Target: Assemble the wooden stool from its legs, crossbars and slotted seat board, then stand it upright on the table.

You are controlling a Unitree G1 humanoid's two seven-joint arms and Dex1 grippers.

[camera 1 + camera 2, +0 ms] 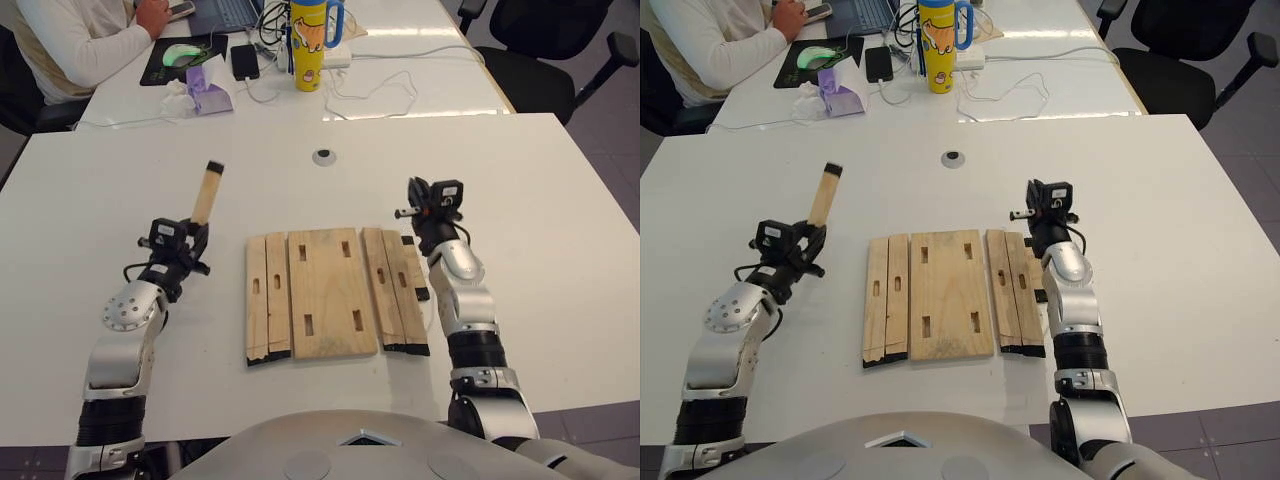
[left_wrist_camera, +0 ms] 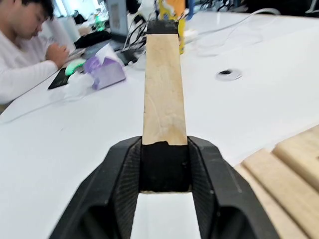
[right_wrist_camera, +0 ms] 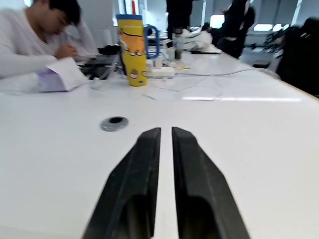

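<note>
Left gripper (image 1: 195, 238) is clenched on the dark lower end of a wooden crossbar (image 1: 207, 193). The crossbar angles up and away from me, left of the flat-laid parts and near them. The seat board (image 1: 322, 292) lies flat mid-table, with left slats (image 1: 268, 297) and right slats (image 1: 394, 290) close beside it. As I judge it, I should bring the crossbar's free end to the right gripper for it to grasp. Grip firm so it won't pivot. Left forearm is low, wrist cocked up. Right gripper (image 3: 166, 134) is pinched nearly together and empty, low over the table (image 1: 560, 200) just beyond the right slats.
</note>
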